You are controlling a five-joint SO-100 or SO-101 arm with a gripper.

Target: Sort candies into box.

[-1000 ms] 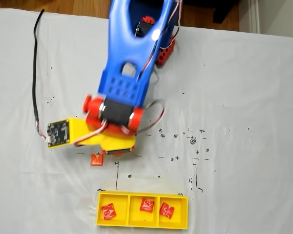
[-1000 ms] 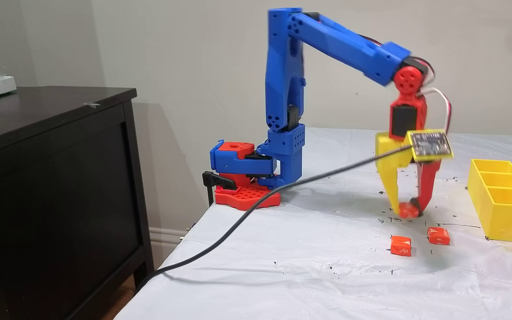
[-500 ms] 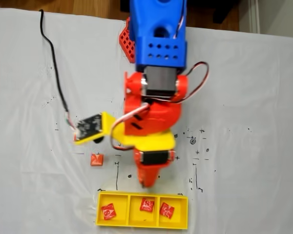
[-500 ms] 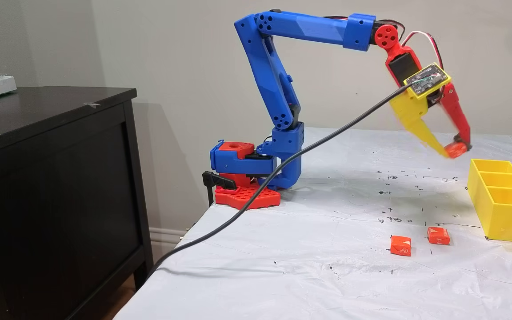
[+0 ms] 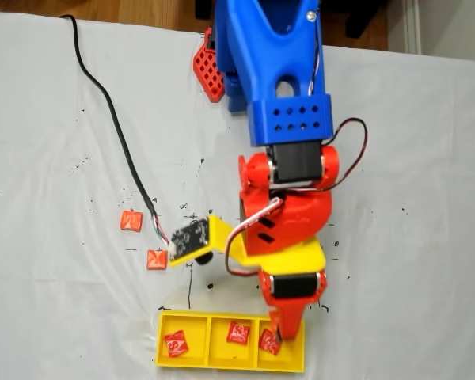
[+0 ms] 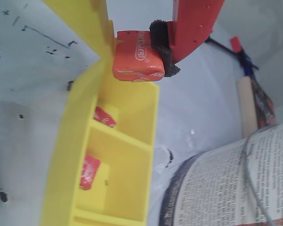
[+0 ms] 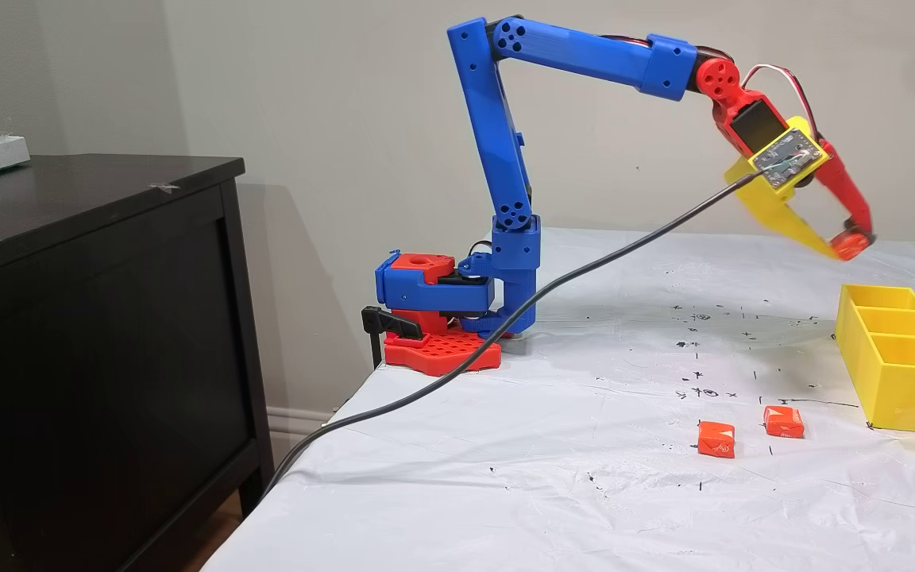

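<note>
While its yellow finger and red finger pinch a small orange wrapped square candy between them, the hand hangs above the long bright yellow plastic tray with three square compartments, clear of its walls. Seen from the wrist, the red finger's black pad presses the candy's right side, and the candy sits over the tray's end compartment. From the side, the hand is raised well above the tray, tilted forward from the blue arm. From above, the red fingertip overlaps the right-hand compartment of the tray, where one red candy with white marks lies; another red candy lies in the middle compartment and a third in the left one. Two orange candies rest on the white-covered desk, well left of the hand and apart from each other. A black cable runs from the small circuit board on a yellow plate across the desk.
</note>
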